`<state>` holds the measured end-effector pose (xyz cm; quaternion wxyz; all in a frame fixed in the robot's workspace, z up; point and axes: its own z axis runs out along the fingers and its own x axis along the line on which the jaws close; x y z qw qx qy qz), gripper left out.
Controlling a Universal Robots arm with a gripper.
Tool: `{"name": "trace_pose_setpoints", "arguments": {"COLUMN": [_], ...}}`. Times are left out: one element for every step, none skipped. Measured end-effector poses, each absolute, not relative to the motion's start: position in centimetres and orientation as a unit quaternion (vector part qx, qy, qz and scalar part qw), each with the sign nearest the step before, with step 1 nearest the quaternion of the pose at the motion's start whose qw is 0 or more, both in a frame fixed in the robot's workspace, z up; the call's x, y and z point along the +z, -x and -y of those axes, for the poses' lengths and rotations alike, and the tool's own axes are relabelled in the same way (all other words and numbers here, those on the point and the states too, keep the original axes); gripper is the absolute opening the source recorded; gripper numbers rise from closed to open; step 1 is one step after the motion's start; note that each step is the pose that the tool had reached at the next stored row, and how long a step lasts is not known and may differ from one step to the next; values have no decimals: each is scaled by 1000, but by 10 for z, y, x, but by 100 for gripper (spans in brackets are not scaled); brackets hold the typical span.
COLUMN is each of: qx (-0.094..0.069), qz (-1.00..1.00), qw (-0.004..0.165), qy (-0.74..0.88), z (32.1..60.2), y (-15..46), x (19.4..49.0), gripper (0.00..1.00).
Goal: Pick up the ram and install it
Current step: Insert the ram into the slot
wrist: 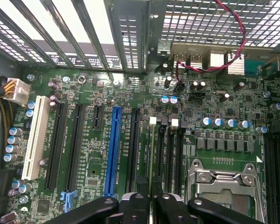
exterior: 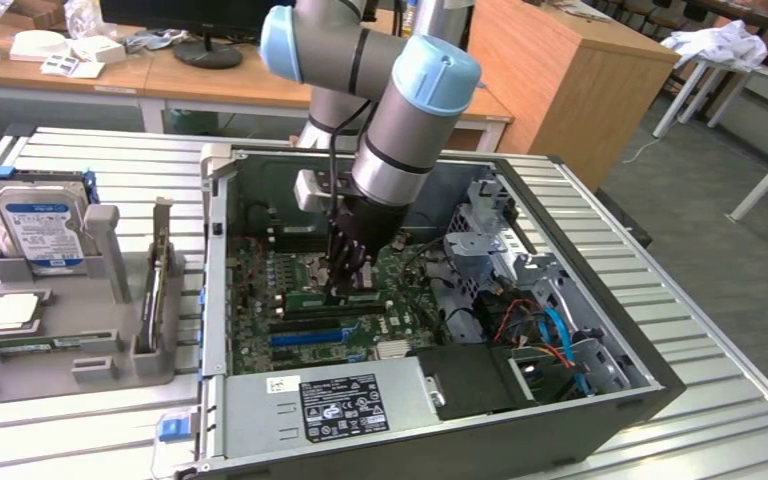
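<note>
My gripper (exterior: pixel 353 283) reaches down into the open computer case (exterior: pixel 584 400), just above the green motherboard (exterior: pixel 291 310). In the wrist view the dark fingers (wrist: pixel 136 205) stand close together, and the ram (wrist: pixel 150 154) runs edge-on between them as a thin green strip. The gripper (wrist: pixel 150 200) is shut on it. The ram lines up with a narrow black memory slot that has a white latch (wrist: pixel 152 120) at its far end. Whether its lower edge sits in the slot I cannot tell.
A metal CPU socket (wrist: pixel 224 182) lies beside the memory slots, with a blue slot (wrist: pixel 113 149) and a white slot (wrist: pixel 36 137) on the other side. A red wire (wrist: pixel 233 51) loops above. The power supply (exterior: pixel 337 405) and drive cage (exterior: pixel 511 250) surround the area, and a hard drive (exterior: pixel 40 225) stands in the grey tray outside the case.
</note>
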<state>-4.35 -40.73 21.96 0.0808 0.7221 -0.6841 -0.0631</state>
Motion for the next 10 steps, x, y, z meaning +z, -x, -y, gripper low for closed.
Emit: {"name": "trace_pose_setpoints", "arguments": {"qx": [-63, -63, -63, -63, -63, -63, -63, -63, -63, -63], "qz": [684, 684, 684, 684, 684, 684, 684, 684, 684, 684], "qw": [81, 81, 81, 81, 81, 81, 81, 81, 81, 81], "qy": [-722, -722, -722, -722, -722, -722, -722, -722, -722, -722], "z": [407, 407, 407, 407, 407, 407, 407, 407, 407, 407], "y": [43, 43, 43, 43, 43, 43, 43, 43, 43, 43], "x": [220, 219, 219, 219, 219, 219, 219, 219, 219, 219], "gripper": [13, 13, 13, 13, 13, 13, 13, 13, 13, 13]}}
